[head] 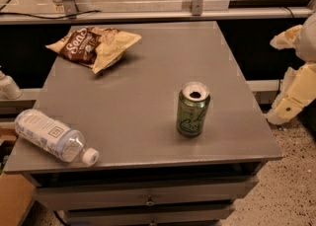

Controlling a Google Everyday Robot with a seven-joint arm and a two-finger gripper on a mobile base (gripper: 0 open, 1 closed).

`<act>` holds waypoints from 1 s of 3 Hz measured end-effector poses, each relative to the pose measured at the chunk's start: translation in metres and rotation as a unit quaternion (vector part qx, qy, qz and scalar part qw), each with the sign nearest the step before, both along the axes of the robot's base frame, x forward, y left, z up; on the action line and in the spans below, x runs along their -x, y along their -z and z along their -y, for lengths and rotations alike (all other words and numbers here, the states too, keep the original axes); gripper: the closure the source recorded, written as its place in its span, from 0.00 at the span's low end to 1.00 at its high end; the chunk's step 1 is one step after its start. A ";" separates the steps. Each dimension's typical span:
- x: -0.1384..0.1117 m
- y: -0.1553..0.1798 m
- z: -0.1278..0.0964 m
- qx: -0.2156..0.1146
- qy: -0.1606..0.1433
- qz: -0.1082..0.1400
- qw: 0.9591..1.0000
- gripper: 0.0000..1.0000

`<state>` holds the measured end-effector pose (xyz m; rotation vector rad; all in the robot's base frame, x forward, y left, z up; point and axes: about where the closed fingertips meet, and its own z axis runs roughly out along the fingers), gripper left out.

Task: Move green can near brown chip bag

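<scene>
The green can (193, 109) stands upright on the grey table (148, 77), right of the middle and towards the front, its silver top opened. The brown chip bag (94, 45) lies flat at the far left corner, with its dark brown end to the left and its tan end to the right. My gripper (282, 78) hangs off the table's right side, about level with the can and well apart from it. It is open, its two cream fingers (292, 97) spread with nothing between them.
A clear plastic bottle (52, 135) with a white cap lies on its side at the table's front left corner. A metal rail (163, 15) runs behind the table. Drawers sit below the front edge. Speckled floor lies to the right.
</scene>
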<state>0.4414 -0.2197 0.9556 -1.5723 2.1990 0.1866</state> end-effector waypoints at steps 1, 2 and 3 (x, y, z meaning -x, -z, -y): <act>0.003 0.014 -0.009 -0.088 0.002 -0.005 0.996 0.00; 0.011 0.026 -0.029 -0.162 -0.007 0.001 0.987 0.00; 0.016 0.043 -0.049 -0.237 -0.013 0.012 0.971 0.00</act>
